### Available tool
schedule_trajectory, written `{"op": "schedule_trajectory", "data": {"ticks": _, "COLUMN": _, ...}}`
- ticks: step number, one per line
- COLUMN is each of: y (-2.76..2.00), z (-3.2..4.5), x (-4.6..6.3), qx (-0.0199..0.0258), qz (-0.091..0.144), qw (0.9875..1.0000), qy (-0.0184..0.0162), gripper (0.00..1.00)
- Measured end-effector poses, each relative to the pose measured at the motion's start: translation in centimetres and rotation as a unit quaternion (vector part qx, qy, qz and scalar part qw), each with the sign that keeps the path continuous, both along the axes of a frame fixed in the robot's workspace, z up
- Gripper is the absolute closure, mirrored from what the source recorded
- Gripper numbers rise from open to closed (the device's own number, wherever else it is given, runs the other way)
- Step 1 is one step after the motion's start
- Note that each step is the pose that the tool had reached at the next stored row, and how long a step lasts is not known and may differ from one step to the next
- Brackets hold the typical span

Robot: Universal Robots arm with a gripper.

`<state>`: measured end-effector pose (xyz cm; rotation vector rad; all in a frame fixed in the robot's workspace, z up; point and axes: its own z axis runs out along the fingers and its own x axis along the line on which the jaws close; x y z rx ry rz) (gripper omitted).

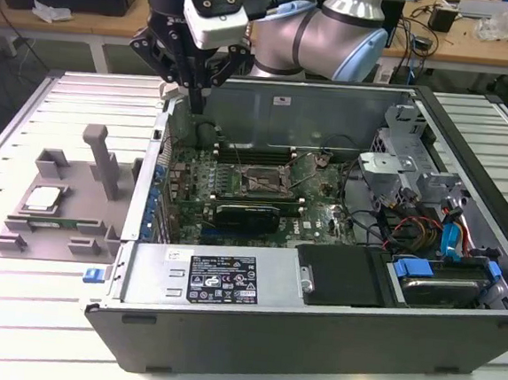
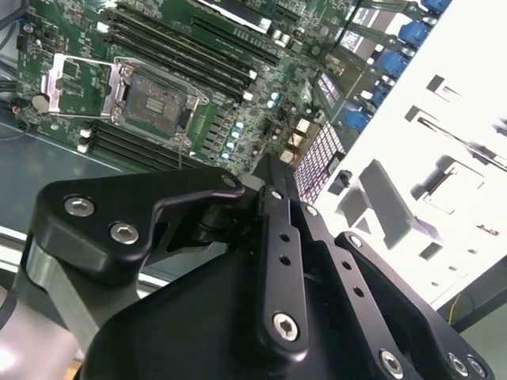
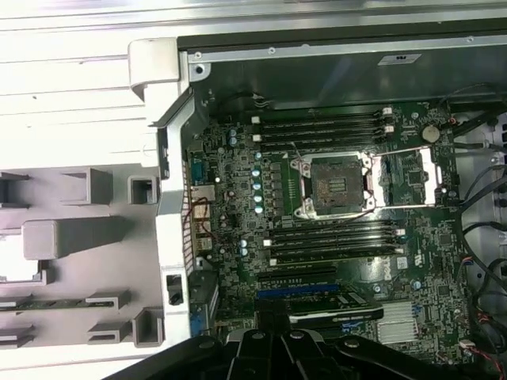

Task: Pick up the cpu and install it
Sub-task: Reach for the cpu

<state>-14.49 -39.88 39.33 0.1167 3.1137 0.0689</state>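
Note:
The cpu (image 1: pixel 42 196), a small silver-topped square, lies in a recess of the grey fixture (image 1: pixel 104 172) on the table, at the exterior view's left of the open computer case. My gripper (image 1: pixel 197 103) hangs above the case's far corner on that side, fingers together and holding nothing. In the second wrist view the gripper (image 2: pixel 265 162) points down over the motherboard's edge. The cpu socket (image 1: pixel 256 183) on the motherboard stands empty with its metal frame flipped open, as both wrist views show (image 2: pixel 154 99) (image 3: pixel 331 184).
A long green memory stick (image 1: pixel 64 223) lies in a fixture slot near the cpu. The case walls (image 1: pixel 150 159) rise between fixture and motherboard. A power supply (image 1: pixel 220 278), drive bay (image 1: pixel 441 286) and loose cables (image 1: pixel 411 226) crowd the case's near and right parts.

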Motion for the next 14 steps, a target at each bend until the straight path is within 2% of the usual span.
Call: {"op": "schedule_trajectory", "data": {"ticks": 14, "y": 0.00, "z": 0.00, "x": -2.2, "qx": 0.0000, "qz": 0.000, "qw": 1.0000, "qy": 0.0000, "gripper": 0.89}}
